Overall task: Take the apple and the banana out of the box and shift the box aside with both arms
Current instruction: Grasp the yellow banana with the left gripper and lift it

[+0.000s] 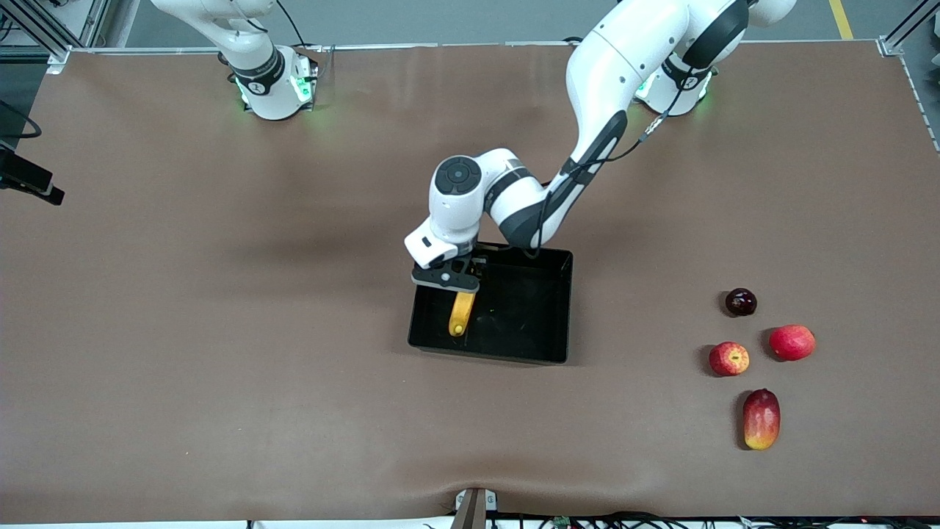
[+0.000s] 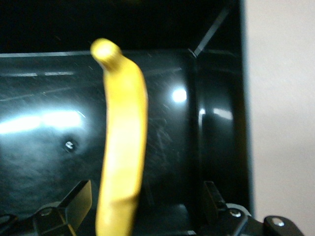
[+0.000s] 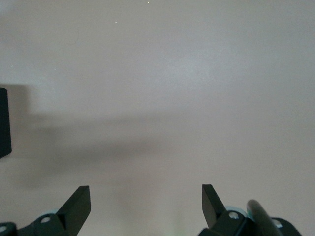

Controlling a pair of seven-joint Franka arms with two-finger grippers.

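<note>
The black box (image 1: 564, 308) sits mid-table. The yellow banana (image 1: 461, 314) lies inside it, near the wall toward the right arm's end. My left gripper (image 1: 463, 288) hangs low over the banana's farther end, open. In the left wrist view the banana (image 2: 123, 137) runs between the spread fingers, apart from both, on the box floor (image 2: 216, 128). The red apple with yellow streaks (image 1: 728, 358) rests on the table toward the left arm's end. My right gripper (image 3: 146, 194) is open over bare table with nothing between its fingers; it is at the left edge of the front view.
Beside the apple lie a dark plum (image 1: 740, 302), a round red fruit (image 1: 792, 342) and an oblong red-yellow mango (image 1: 761, 419). My right gripper (image 1: 29, 180) juts in at the right arm's end of the table.
</note>
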